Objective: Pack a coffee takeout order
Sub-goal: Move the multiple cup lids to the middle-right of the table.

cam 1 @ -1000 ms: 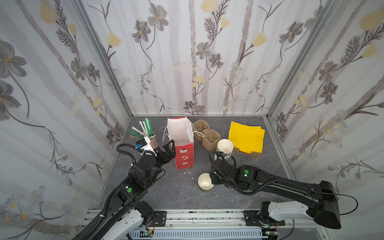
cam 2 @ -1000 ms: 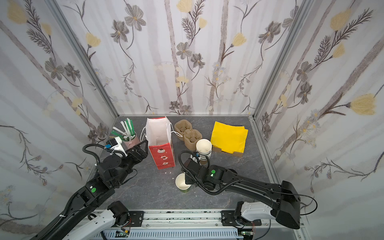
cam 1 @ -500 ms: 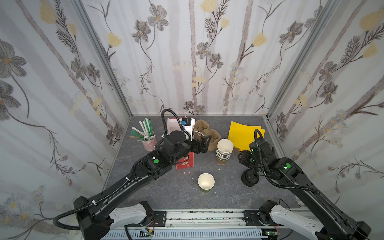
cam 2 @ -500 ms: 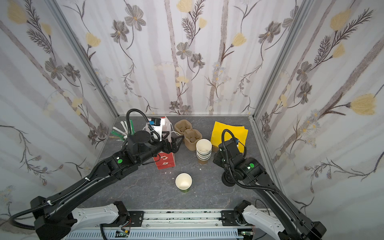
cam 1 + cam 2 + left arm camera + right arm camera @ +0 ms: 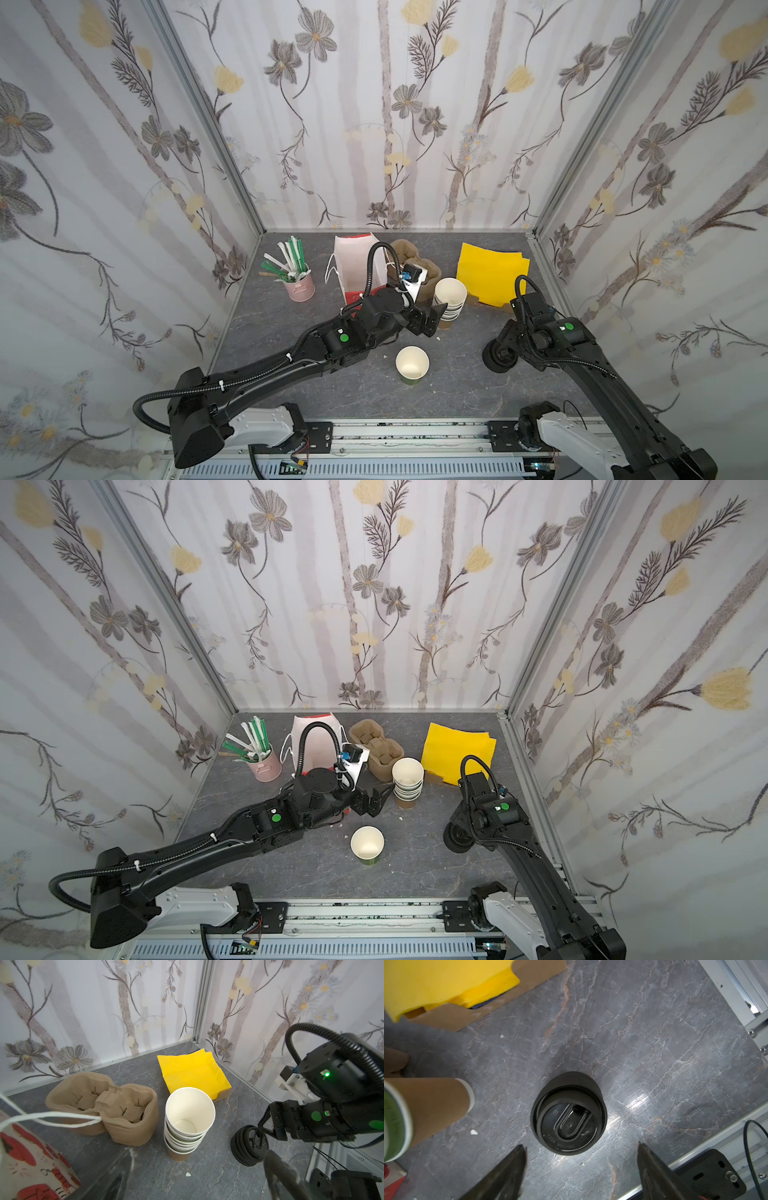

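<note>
Pincer on right arm swung from lone cup to lid stack, lower right; open, empty; I expect lid grab next

My left arm stretches far out and low, and my left pincer is wide open. My right arm is bent, with my right pincer pointing down at a slant, its jaws spread wide too.
</note>
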You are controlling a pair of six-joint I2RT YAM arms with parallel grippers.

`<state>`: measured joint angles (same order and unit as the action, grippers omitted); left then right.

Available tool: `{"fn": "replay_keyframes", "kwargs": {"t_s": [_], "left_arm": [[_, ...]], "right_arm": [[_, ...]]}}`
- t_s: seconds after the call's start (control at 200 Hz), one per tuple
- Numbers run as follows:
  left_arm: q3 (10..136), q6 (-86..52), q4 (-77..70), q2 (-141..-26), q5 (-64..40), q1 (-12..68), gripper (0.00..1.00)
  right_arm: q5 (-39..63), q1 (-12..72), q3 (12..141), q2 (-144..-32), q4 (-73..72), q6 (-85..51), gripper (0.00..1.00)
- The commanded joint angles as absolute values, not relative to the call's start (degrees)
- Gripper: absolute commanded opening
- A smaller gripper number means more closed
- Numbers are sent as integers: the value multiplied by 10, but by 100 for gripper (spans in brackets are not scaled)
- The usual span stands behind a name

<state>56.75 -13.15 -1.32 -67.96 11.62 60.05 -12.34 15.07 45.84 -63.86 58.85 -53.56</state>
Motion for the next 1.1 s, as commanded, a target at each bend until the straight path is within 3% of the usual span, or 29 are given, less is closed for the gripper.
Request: {"fn": "replay_keyframes", "kwargs": {"t_s": [0.0,0.04,0.245,0.639,1.094], "left_arm": [[535,-197,-54,-634,202,601,100],[517,-211,-54,-609,226,601,100],[445,-267,-42,-502,294,594,100],[317,-370,-29,-361,291,587,100],[269,-389,-21,-291,282,587,100]], "right_arm": [[-104,143,412,-625,499,-578,89],[-91,142,392,-613,465,-584,96],[-72,129,362,-563,436,-599,99],[-60,126,315,-535,391,-597,90],[-64,121,310,-574,395,-607,91]]}}
